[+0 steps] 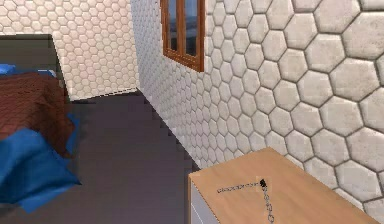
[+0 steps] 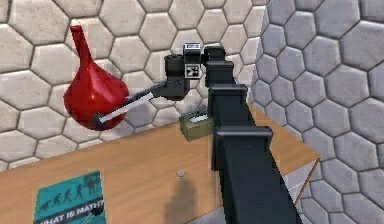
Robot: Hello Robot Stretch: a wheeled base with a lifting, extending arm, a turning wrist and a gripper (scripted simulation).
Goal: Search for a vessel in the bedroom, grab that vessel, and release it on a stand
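Note:
A red vase [image 2: 92,92] with a round belly and a thin neck hangs in front of the hexagon-tiled wall, clear of the wooden tabletop [image 2: 140,175] below it. My gripper [image 2: 100,120] holds it by its lower part, and the thin fingers [image 2: 130,103] run left from the dark gripper body. The dark arm bar [image 2: 240,150] rises from the bottom edge over the tabletop. In the forward view a corner of a wooden top [image 1: 290,185] shows at the lower right.
On the table lie a teal book [image 2: 70,200], a small grey-green box [image 2: 193,125] and a tiny dark thing [image 2: 180,176]. A thin chain [image 1: 250,190] lies on the wooden corner. A bed [image 1: 30,110] with a blue blanket stands left, dark floor [image 1: 130,140] between, and a window [image 1: 185,30] in the wall.

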